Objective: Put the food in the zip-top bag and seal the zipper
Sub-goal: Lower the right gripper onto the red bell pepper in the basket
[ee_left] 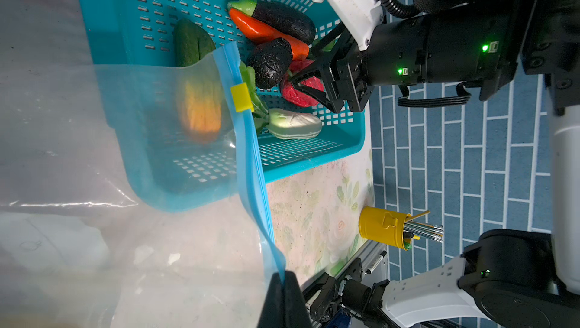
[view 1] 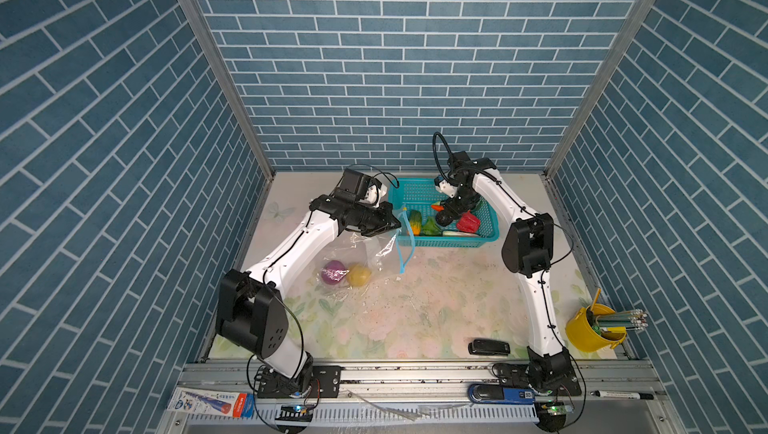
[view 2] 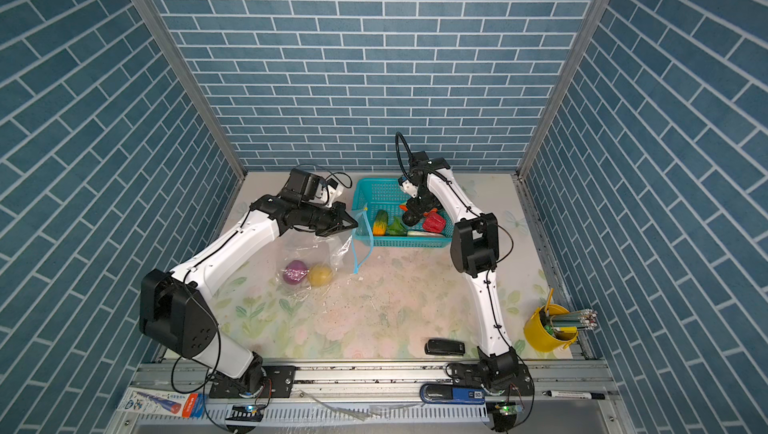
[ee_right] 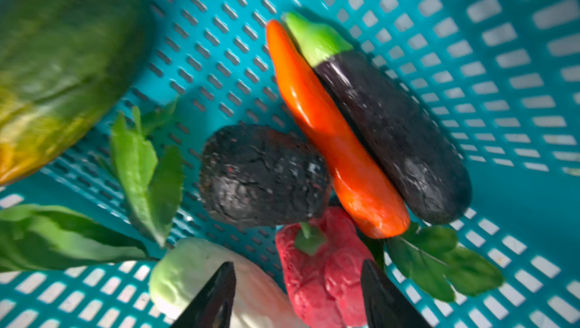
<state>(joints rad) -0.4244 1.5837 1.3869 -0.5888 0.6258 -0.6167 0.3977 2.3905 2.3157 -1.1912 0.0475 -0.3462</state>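
Sagging onto the worktop [view 1: 436, 307] left of centre, the clear zip-top bag [view 1: 353, 251] is holding a purple onion [view 1: 333, 273] and a yellow potato [view 1: 359, 275], which are lying side by side and touching in its near end. Its mouth is being held up at the far end. There the light blue zipper [view 1: 400, 245] is hanging in a loose loop just beside the near left corner of the teal basket [view 1: 451, 241], and the yellow slider [view 1: 403, 208] is sitting near the strip's far end. The left gripper [view 1: 397, 227] is reaching in from the left with its jaws fully closed on the zipper. In the left wrist view its dark fingertips [ee_left: 292, 301] are clamping the blue edge.

The rest of the food is lying in the basket. A green-and-orange gourd [view 1: 414, 222] is sitting at the left, with leafy greens [view 1: 431, 227] beside it and a white piece [view 1: 457, 233] along the near wall. A red piece [view 1: 468, 222], a dark lumpy piece [ee_right: 263, 175] and an orange carrot [ee_right: 332, 141] are lying further right, and a dark eggplant [ee_right: 392, 134] is pressing along the carrot's side. The right gripper [ee_right: 298, 265] is hanging inside the basket with its jaws standing wide apart over the red and white pieces, gripping nothing. I cannot tell whether its fingertips are touching them.

At the near right of the worktop, a yellow bucket [view 1: 590, 330] is holding pencils, and a small black device [view 1: 489, 346] is lying to its left.
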